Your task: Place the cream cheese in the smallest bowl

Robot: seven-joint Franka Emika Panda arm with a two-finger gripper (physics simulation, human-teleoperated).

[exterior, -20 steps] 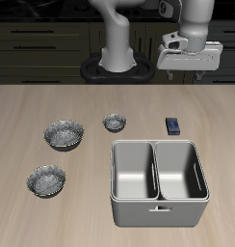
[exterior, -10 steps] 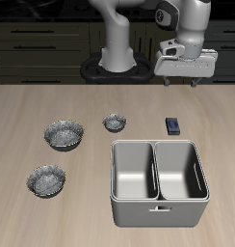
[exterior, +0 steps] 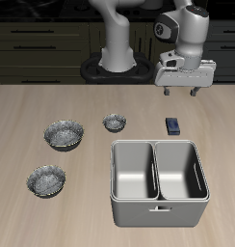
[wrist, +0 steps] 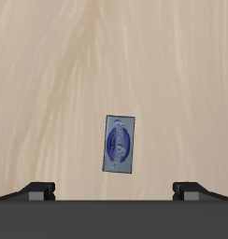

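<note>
- Since a second ago the gripper (exterior: pixel 181 91) has dropped lower and drifted toward the table, so it now hangs above and a bit behind the cream cheese (exterior: pixel 173 124).
- Jaws are spread wide with nothing between them; both fingertips (wrist: pixel 37 189) show in the wrist view with plain wood in the gap.
- Box lies flat on the table (exterior: pixel 33 116), just behind the grey bin (exterior: pixel 158 180), and sits slightly skewed in the wrist view.
- Risk one: it's flat and low, so a shallow descent probably clips the top edge and skids it.
- Risk two: that skew could make the pads catch corners and twist it.
- Risk three: the smallest bowl (exterior: pixel 114 122) is a tight target, so a sloppy drop may bounce off the rim.
</note>
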